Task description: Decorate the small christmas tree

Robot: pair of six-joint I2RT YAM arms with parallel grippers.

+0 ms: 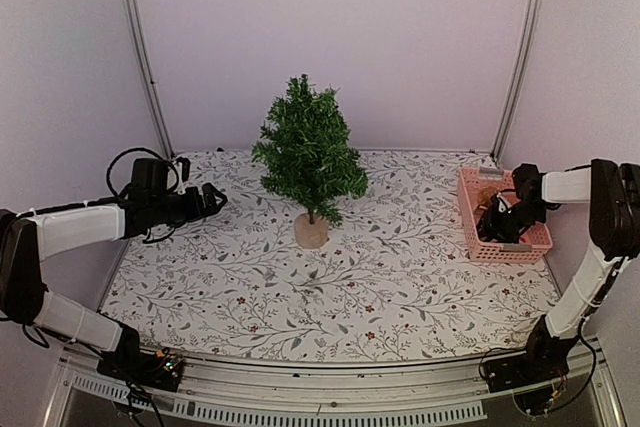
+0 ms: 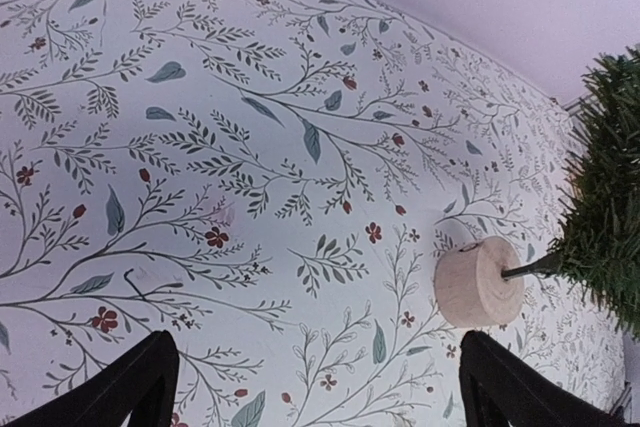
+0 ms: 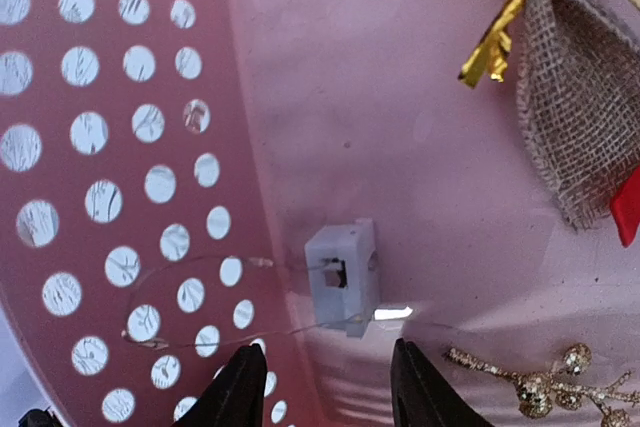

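The small christmas tree stands upright on its wooden disc base, with no ornaments on it that I can see. It is out ahead of the left gripper, a bit to that gripper's right and well apart from it. That gripper hangs well above the patterned table, jaws spread wide and holding nothing.

Off on the other side, the right gripper is down inside the pink basket, jaws part open and empty. A small white switch box sits just ahead of its fingertips. A hair-thin wire loops from that box toward the perforated wall. To the right of the fingers lie a burlap bow and a gold berry sprig.

My worry is that wire. Lifting the box could catch it in the holes and drag the light basket along. The tree also looks top-heavy on its little disc. With nothing steadying it, a push among the branches might tip it.
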